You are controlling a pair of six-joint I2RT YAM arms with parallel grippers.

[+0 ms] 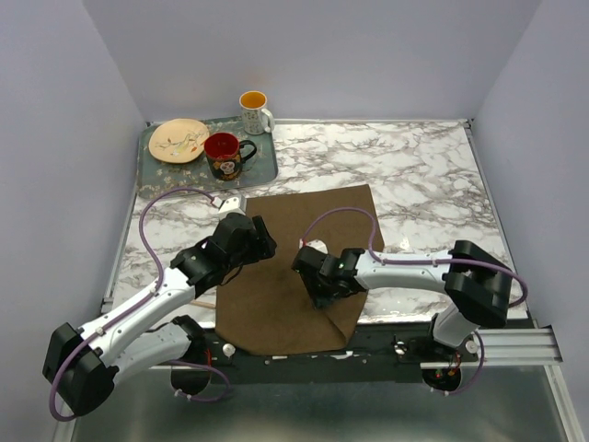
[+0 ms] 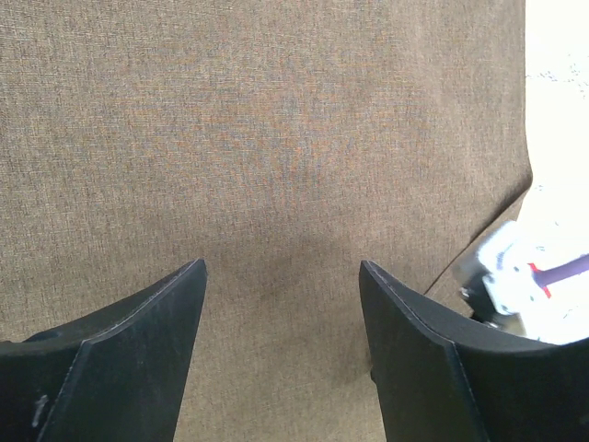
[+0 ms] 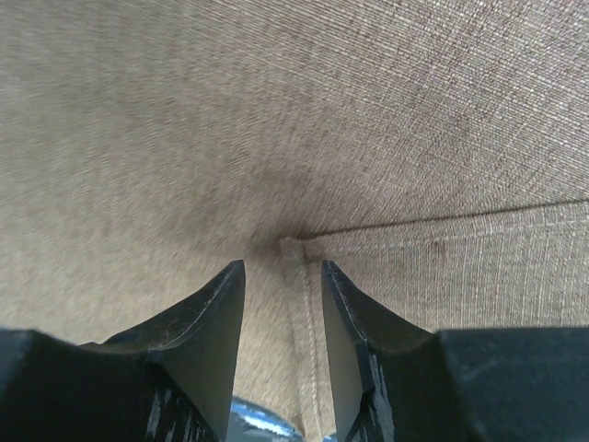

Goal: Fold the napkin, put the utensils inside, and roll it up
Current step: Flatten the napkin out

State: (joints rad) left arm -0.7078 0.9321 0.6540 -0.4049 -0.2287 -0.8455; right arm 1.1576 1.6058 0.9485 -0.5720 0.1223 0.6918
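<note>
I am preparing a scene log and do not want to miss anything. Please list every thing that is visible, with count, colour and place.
napkin: one, dark brown, table's near middle
spoon: one, pale handle only, left of the napkin
tray: one, grey-green, far left corner
plate: one, cream, patterned, on the tray
red mug: one, red and black, on the tray
white mug: one, orange inside, tray's far right corner
table: one, white marble, grey veins
left tool: one, black, open over the napkin
right tool: one, black, at a napkin hem; grip unclear
</note>
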